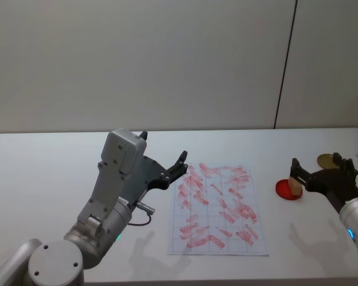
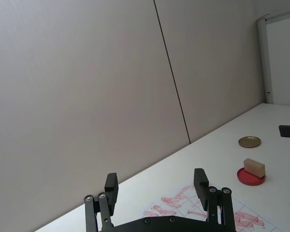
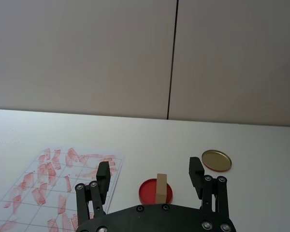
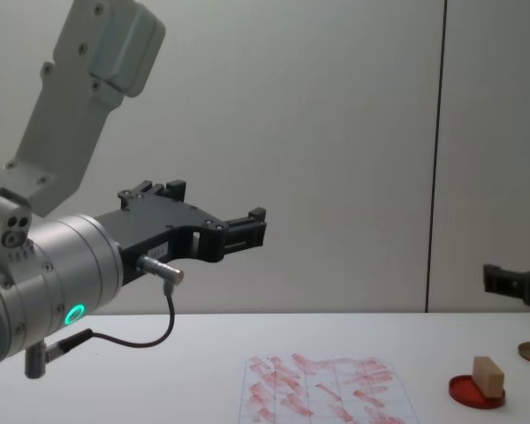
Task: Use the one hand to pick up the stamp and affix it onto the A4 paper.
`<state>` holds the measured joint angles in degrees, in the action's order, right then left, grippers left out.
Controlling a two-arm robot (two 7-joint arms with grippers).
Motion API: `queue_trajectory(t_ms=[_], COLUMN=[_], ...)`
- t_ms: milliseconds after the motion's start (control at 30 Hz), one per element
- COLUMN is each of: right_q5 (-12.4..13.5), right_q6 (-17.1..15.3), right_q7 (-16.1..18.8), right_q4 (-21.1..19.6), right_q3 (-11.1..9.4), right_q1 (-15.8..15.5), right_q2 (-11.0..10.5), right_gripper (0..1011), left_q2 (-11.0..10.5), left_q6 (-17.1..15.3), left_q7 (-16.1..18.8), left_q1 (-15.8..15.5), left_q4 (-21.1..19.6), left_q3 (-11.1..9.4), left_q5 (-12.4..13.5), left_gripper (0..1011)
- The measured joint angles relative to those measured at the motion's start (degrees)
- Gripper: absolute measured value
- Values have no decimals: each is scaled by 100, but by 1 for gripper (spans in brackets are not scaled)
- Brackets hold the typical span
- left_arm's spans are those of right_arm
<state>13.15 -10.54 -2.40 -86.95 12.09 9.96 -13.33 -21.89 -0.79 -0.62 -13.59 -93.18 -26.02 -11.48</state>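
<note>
The stamp [image 1: 295, 186], a small tan wooden block, stands on a red round ink pad [image 1: 284, 191] to the right of the A4 paper [image 1: 218, 208], a white gridded sheet covered in red marks. My right gripper [image 1: 317, 170] hovers open to the right of and above the stamp, holding nothing. In the right wrist view the stamp [image 3: 161, 188] stands ahead, between the spread fingers [image 3: 103, 175]. My left gripper [image 1: 180, 164] hangs open and empty above the paper's left edge. The chest view shows the stamp [image 4: 488, 374] with the right gripper [image 4: 517, 284] above it.
A small gold disc [image 1: 328, 159] lies on the white table behind the ink pad, close to the right gripper. The left arm's bulky wrist [image 4: 62, 283] and its cable hang over the table's left half. A plain wall stands behind.
</note>
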Motion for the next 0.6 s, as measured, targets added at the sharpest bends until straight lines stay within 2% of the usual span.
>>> queue_trajectory(t_ms=[600], right_q5=[121], right_q6=[-413], right_q7=[-69], right_q4=[1639], right_q3=[-68], right_q1=[1131], right_q2=[405], right_gripper=[1001], left_q2=[0], left_q6=[0], left_q7=[0], left_q1=[0], left_q4=[0], left_q3=[0], left_q5=[0], left_gripper=[993])
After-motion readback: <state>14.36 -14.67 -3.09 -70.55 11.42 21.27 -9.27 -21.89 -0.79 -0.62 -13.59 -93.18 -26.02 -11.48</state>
